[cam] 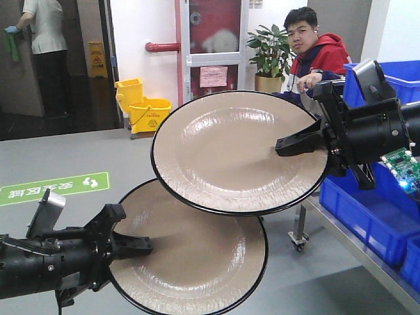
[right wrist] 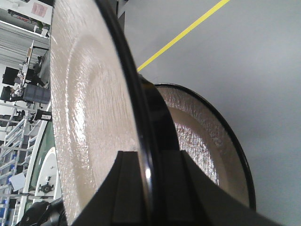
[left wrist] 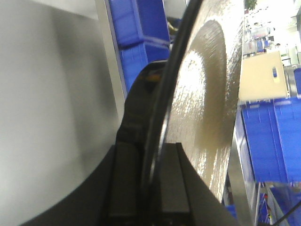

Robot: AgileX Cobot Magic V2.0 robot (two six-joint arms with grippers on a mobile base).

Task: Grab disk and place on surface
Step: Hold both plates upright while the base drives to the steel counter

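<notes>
Two beige disks with black rims hang in the air over the grey floor. My right gripper [cam: 282, 146] is shut on the right rim of the upper disk [cam: 230, 147]. My left gripper [cam: 141, 248] is shut on the left rim of the lower disk [cam: 190, 262], which the upper one partly overlaps. In the left wrist view, the lower disk [left wrist: 207, 94] stands edge-on with its rim pinched in the gripper [left wrist: 151, 174]. In the right wrist view, the gripper [right wrist: 149, 179] clamps the upper disk [right wrist: 89, 108], with the lower disk [right wrist: 202, 136] behind. The glossy black surface is out of view.
Blue bins [cam: 374, 210] on a metal shelf stand close at the right, under my right arm. A person in a red hoodie [cam: 315, 52] sits behind the upper disk. A yellow mop bucket [cam: 144, 108] stands far back. Part of a green floor marking with white characters [right wrist: 40, 148] shows at the left.
</notes>
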